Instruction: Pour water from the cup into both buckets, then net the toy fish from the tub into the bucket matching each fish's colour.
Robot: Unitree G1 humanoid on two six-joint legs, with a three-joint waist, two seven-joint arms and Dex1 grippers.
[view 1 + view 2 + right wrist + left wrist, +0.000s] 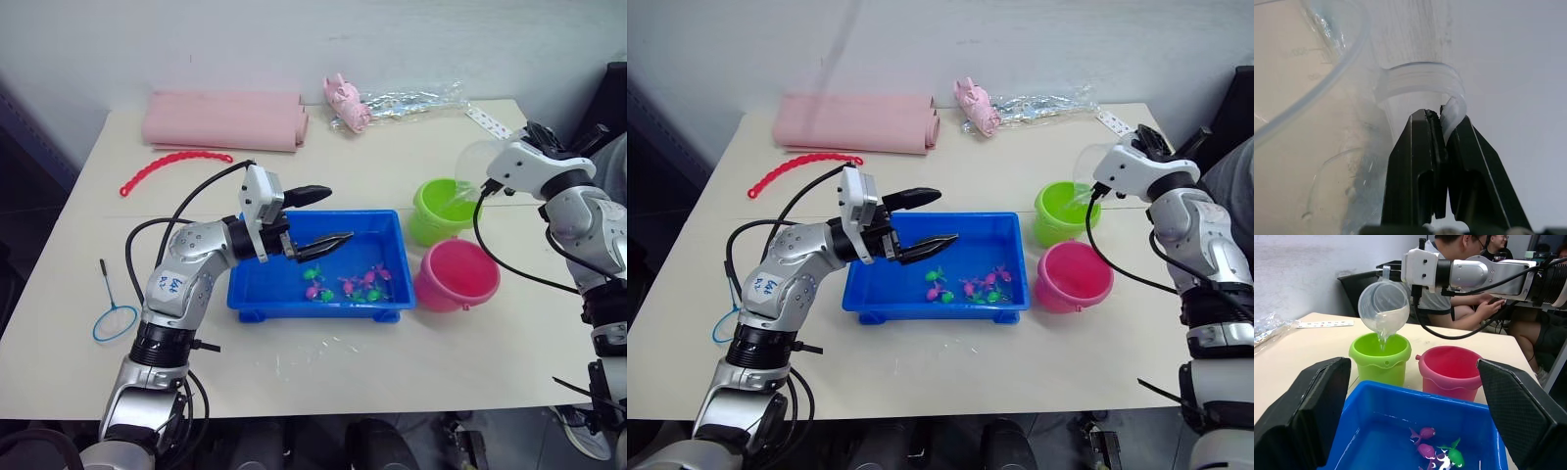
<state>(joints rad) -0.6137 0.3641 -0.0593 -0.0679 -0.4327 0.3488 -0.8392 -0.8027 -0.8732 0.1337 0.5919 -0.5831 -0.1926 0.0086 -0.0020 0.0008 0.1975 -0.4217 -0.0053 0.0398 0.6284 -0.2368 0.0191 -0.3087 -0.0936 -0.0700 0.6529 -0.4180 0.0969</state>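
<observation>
the right gripper pinches the thin handle of the clear cup, jaws clamped on it, and tips the cup over the green bucket at the far right of the table; a thin stream of water falls into it. the cup looks light, stiff and slick, and the handle seems the only sound place to hold it; a narrow pinch there could let it swing as the water shifts. the pink bucket, just near of the green one, looks dry inside. the blue tub at centre holds shallow water and a cluster of pink and green fish. the left gripper hangs wide open and empty over the tub's left end. the net lies at the near left edge.
</observation>
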